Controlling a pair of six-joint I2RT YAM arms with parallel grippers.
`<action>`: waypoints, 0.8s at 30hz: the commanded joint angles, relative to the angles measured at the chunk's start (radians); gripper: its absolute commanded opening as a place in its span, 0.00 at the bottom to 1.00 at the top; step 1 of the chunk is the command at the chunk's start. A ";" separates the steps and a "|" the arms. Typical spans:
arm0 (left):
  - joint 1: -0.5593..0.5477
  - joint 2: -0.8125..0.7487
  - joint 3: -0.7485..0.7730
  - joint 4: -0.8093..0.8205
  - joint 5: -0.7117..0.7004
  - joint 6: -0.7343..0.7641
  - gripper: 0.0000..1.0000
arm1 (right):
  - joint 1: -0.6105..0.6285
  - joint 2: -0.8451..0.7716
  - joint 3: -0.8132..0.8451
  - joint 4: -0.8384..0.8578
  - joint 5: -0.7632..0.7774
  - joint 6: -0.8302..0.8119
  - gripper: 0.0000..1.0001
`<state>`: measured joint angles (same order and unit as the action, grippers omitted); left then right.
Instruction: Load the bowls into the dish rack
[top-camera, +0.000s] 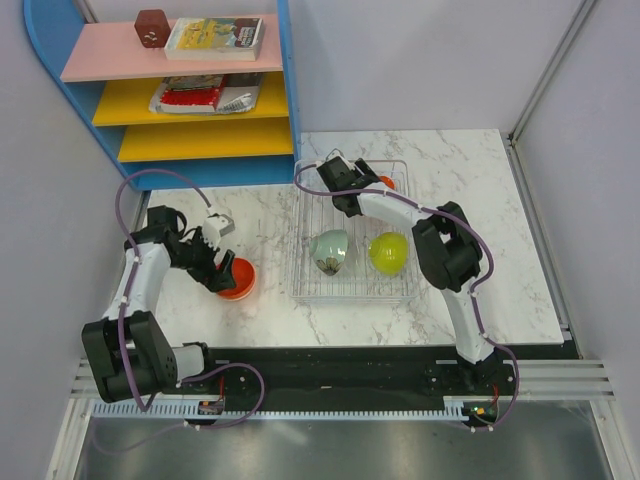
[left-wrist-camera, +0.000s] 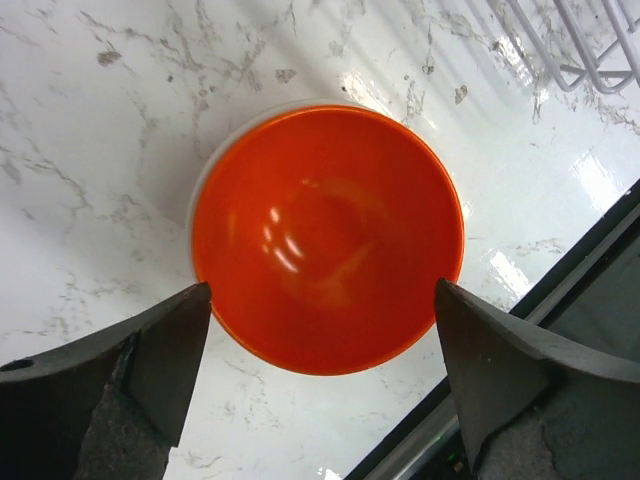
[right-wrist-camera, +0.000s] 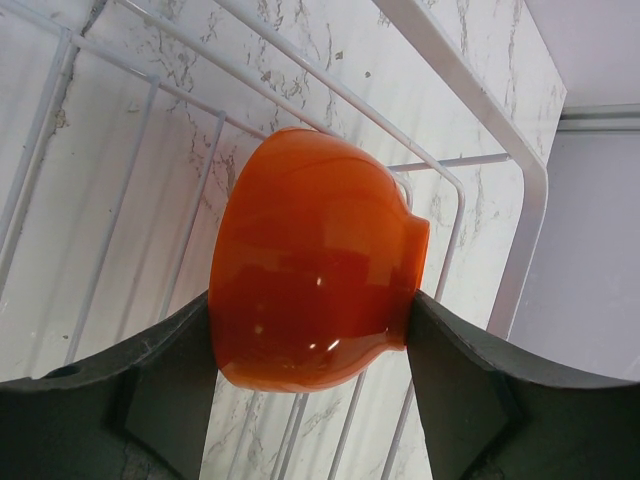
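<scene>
Two bowls are being dealt with at once. The right hand is clamped on a glossy orange round bowl turned on its side, foot ring showing. Beneath and beyond this hand lies the shallow silver-white wire dish rack, its corner rim just past the bowl. I judge this to be the placing step. Whether the bowl already rests on the wires I cannot tell. The next move calls for settling it against the wires before the fingers part, or it may roll.

The left hand holds nothing, its fingers wide apart. It hangs straight over a second orange bowl that sits mouth up on the white marble surface. The fingertips frame the rim, though contact is unclear. This looks like the start of a pick: the hand must come down squarely and close on the rim or wall.

Back from the right hand, toward its arm's base, a tilted pale green bowl and a yellow-green bowl fill the near half of the rack. Bare wire remains between them and the hand. Near the left hand's fingers runs the surface's black front rail, and a corner of the rack shows ahead. The blue shelf unit with coloured boards stands well beyond this hand, so lifting and swinging toward the rack looks unobstructed
</scene>
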<state>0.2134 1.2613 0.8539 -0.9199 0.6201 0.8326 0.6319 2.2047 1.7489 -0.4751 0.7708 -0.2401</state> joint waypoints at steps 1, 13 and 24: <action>0.014 -0.060 0.068 -0.004 0.001 -0.007 1.00 | 0.002 0.030 0.038 0.006 -0.027 0.002 0.00; 0.035 -0.033 0.021 0.081 -0.120 -0.029 1.00 | 0.002 0.069 0.058 -0.025 -0.059 0.019 0.01; 0.050 0.078 -0.007 0.133 -0.134 -0.020 0.86 | 0.002 0.079 0.063 -0.028 -0.062 0.016 0.09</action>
<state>0.2588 1.3163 0.8494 -0.8268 0.4953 0.8223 0.6376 2.2383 1.7885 -0.5026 0.7952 -0.2401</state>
